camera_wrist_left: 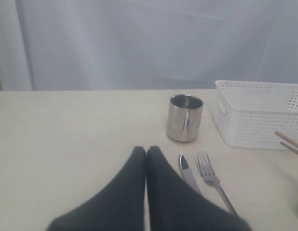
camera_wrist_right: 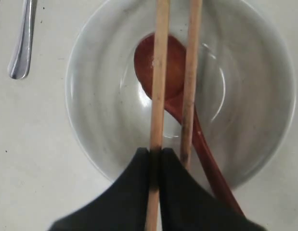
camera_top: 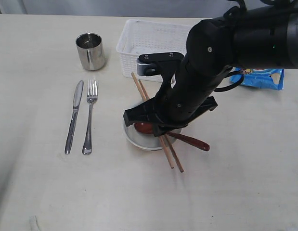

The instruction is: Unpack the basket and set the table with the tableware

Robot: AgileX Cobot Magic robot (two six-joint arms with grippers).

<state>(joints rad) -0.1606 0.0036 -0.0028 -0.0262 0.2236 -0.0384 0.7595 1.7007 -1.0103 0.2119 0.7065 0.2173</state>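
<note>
The off-white bowl [camera_wrist_right: 86, 96] stands on the table [camera_top: 226, 183] with the dark red-brown spoon [camera_wrist_right: 161, 62] inside it, handle sticking out over the rim. Two wooden chopsticks [camera_wrist_right: 191, 72] lie across the bowl. My right gripper [camera_wrist_right: 155, 151] hovers over the middle of the bowl, shut on one chopstick [camera_wrist_right: 161, 72]; the other chopstick lies beside it. The knife [camera_top: 74, 118] and fork [camera_top: 90, 115] lie side by side left of the bowl [camera_top: 136, 139], with the steel cup [camera_top: 90, 50] behind them. My left gripper [camera_wrist_left: 146, 150] is shut on nothing, well above the table. No brown plate is in view.
The white basket [camera_top: 151, 45] stands behind the bowl and looks empty. A blue chip bag [camera_top: 262, 79] lies at the right, partly behind my right arm [camera_top: 221, 53]. A pale curtain closes off the far side of the table.
</note>
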